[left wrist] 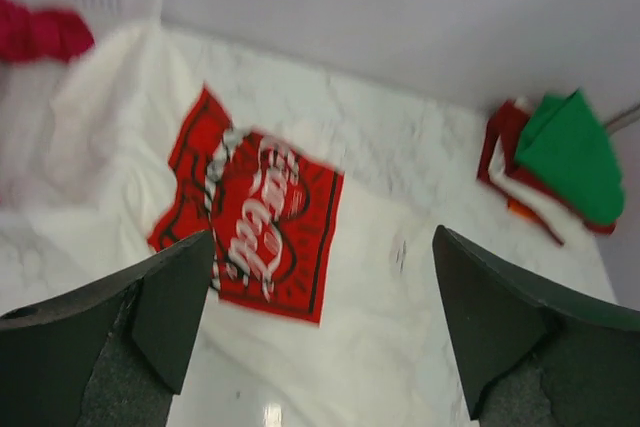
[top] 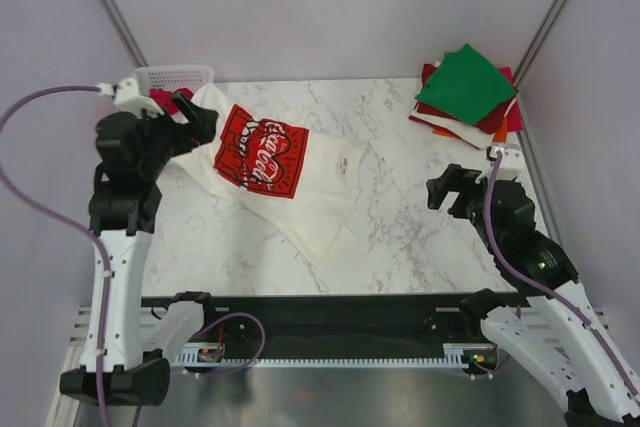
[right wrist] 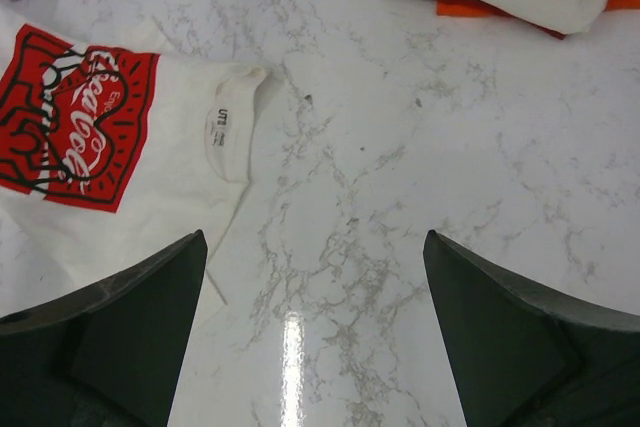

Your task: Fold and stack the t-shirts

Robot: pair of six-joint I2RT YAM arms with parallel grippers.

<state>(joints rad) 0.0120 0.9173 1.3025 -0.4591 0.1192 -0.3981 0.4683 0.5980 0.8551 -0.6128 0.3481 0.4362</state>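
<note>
1. A white marble surface (top: 420, 237) sits between pale grey walls (top: 320, 7).
2. The cream-white Coca-Cola t-shirt (top: 300, 182) lies rumpled at the left, reaching the lattice basket (top: 175, 75). The folded t-shirts (top: 468, 92) are stacked at the far right.
3. The left pincer (left wrist: 322, 237) and the right pincer (right wrist: 315, 237) are both released and empty.

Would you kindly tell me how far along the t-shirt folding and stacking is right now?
Done: a folded stack, green shirt on top, sits at the far right corner. In hand: the cream Coca-Cola shirt lies unfolded on the table; the left claw and right claw are open, holding nothing. Left: fold and stack it, then the red shirt in the basket.
</note>
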